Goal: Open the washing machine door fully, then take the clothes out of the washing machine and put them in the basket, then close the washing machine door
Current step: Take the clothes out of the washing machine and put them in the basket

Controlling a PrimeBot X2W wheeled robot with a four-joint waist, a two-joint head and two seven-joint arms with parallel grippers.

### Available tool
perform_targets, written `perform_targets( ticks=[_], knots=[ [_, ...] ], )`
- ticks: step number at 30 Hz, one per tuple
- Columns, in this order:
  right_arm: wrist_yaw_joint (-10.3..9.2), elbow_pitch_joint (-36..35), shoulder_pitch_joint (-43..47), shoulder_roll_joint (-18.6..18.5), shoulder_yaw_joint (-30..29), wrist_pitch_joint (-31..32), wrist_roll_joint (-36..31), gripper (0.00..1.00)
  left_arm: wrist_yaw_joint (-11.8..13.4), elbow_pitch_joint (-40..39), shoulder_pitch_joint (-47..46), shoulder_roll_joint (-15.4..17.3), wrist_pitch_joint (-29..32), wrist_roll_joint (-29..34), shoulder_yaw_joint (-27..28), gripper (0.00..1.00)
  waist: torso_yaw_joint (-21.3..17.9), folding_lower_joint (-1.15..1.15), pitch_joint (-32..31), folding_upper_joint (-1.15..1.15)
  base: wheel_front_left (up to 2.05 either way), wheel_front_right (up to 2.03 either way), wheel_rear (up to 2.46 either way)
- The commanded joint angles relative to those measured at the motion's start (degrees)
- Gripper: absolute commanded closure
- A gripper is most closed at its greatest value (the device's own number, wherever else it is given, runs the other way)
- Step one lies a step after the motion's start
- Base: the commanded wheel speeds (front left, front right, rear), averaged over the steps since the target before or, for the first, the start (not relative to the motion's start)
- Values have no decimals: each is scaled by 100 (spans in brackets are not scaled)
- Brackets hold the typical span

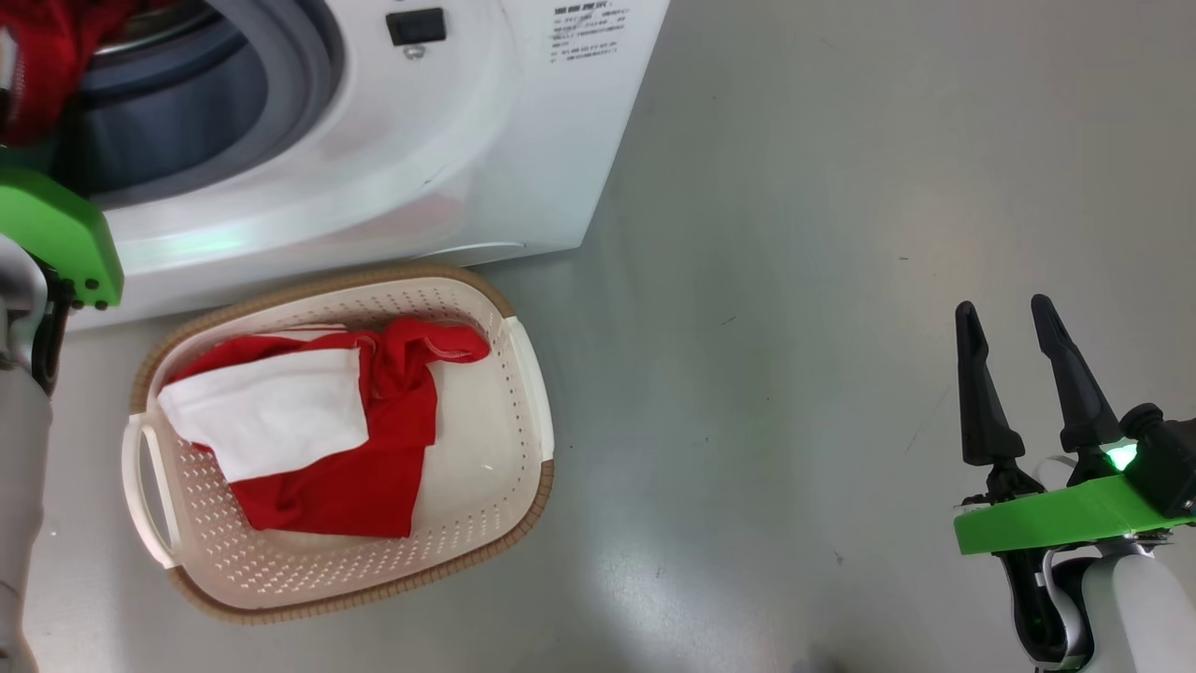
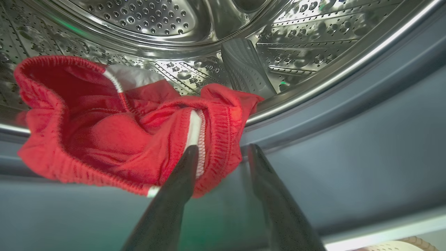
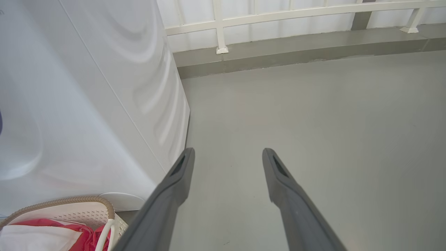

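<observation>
In the head view the washing machine (image 1: 523,140) stood with its mouth uncovered, the grey-blue door seal (image 1: 299,56) bare, and a red garment (image 1: 37,65) bunched at the opening's upper left corner. The basket (image 1: 534,495) sat on the floor (image 1: 794,280) just in front of the machine, presumably so that each piece had only a short drop; some clothes (image 1: 374,449) lay in it, red fabric with a white cloth (image 1: 271,411) folded over the top. The left arm's green bracket (image 1: 61,238) reached toward the opening. The right gripper (image 1: 1003,307) hung over bare floor, well away from the basket, its fingers apart and holding nothing, apparently parked out of the way. In the left wrist view the left gripper (image 2: 222,148) was low in the mouth, over the seal at the lip of the perforated drum (image 2: 156,17). Its fingers were parted and straddled the hemmed edge of the red garment (image 2: 104,132), one finger lying against a white stripe; the cloth was bracketed but not pinched, so I judged a grasp was being set up. In the right wrist view the right gripper (image 3: 228,151) pointed along the floor beside the machine's white side (image 3: 104,104), fingers wide apart, with the basket's rim (image 3: 69,202) at the lower left and a white railing (image 3: 278,14) beyond.
</observation>
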Motion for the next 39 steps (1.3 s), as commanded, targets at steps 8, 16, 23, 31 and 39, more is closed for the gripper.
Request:
perform_targets(
  ticks=[8, 16, 23, 31, 39],
  knots=[
    [36, -149, 3, -22, 151, -37, 135, 0, 16, -36, -114, 305, -23, -72, -43, 100, 33, 0, -51, 0, 0, 0, 0],
    [36, -120, 26, -22, 109, -37, 119, 0, -6, -184, 21, 203, -72, -225, -3, 100, 139, 0, -208, 0, 0, 0, 0],
    [36, -88, 107, -22, 72, -37, 80, 0, -3, -1096, 574, 138, -77, -449, 329, 100, 290, 0, -487, 0, 0, 0, 0],
    [36, -39, 271, -22, 5, -37, 20, 0, -9, -2419, 1379, -81, -78, -511, 881, 100, 498, 0, -852, 0, 0, 0, 0],
    [36, -23, 496, -21, -84, -37, -18, 0, -23, -3940, 2408, -538, -78, -304, 1563, 100, 711, 0, -1171, 0, 0, 0, 0]
  ],
)
